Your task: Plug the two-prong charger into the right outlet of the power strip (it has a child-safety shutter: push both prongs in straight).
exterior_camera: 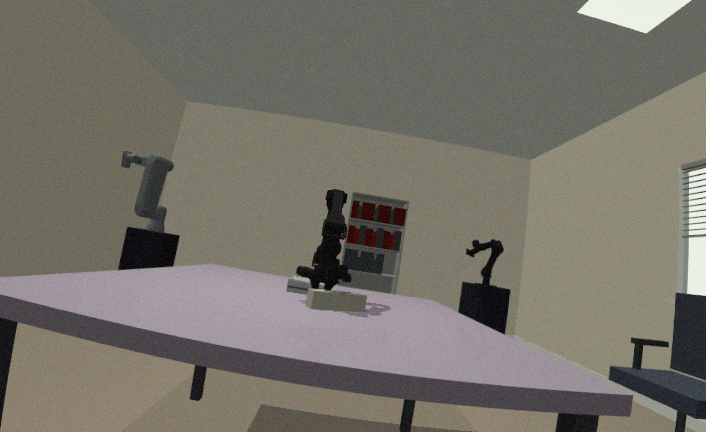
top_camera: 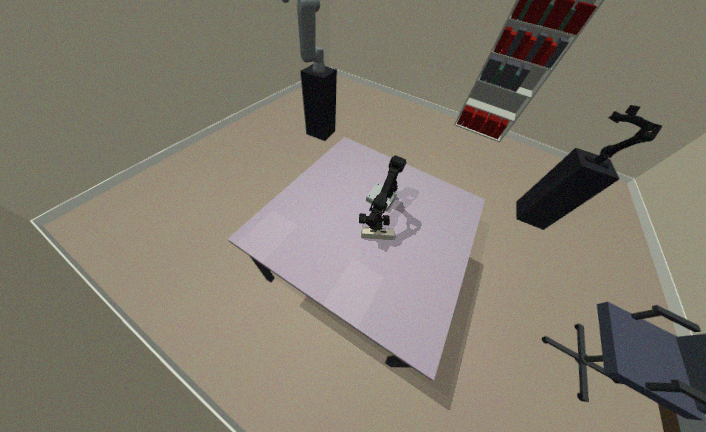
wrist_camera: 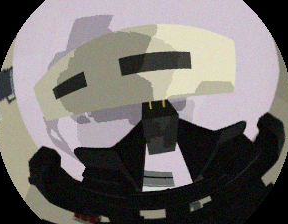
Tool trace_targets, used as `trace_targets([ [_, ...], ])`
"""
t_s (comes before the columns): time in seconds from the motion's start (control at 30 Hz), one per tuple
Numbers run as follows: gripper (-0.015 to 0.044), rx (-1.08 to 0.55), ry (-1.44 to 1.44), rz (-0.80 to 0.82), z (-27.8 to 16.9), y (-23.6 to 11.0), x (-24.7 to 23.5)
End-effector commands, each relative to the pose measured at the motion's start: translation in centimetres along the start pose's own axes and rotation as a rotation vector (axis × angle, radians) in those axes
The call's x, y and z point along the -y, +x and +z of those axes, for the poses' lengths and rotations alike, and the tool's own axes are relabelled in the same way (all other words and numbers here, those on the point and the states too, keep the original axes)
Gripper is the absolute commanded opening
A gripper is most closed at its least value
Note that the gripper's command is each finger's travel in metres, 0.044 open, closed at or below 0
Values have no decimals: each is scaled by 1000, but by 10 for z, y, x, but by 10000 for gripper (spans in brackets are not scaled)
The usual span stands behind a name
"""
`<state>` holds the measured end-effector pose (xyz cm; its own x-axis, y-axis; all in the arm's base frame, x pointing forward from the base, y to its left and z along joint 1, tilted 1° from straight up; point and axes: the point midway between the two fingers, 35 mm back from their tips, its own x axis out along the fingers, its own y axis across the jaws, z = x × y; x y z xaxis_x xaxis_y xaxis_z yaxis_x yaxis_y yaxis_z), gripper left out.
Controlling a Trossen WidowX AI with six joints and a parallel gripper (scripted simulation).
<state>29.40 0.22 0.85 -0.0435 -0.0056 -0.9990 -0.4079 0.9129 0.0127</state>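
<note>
A cream power strip (top_camera: 378, 233) (exterior_camera: 336, 299) (wrist_camera: 195, 46) lies on the lilac table (top_camera: 312, 252) (exterior_camera: 183, 306). In the wrist view it shows two dark outlet slots, a left outlet (wrist_camera: 72, 86) and a right outlet (wrist_camera: 156, 63). My gripper (wrist_camera: 157, 120) (top_camera: 372, 220) (exterior_camera: 326, 279) is shut on the black two-prong charger (wrist_camera: 159, 127). Its two gold prongs (wrist_camera: 155, 104) point at the strip and sit just below the right outlet, close to the strip's near edge. In the top and exterior views the gripper hangs directly over the strip.
My arm's pale base plate (top_camera: 375, 191) (exterior_camera: 297, 283) sits behind the strip. Off the table stand two other robot arms on black pedestals (top_camera: 318, 102) (top_camera: 565, 188), a bookshelf (top_camera: 516, 64) and a chair (top_camera: 661, 354).
</note>
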Motion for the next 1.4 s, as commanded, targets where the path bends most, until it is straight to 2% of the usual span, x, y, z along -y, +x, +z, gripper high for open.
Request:
trace_targets([
  [0.0,0,6,3,3,3,-1,0],
  [1.37,0,6,3,3,4,-2,0],
])
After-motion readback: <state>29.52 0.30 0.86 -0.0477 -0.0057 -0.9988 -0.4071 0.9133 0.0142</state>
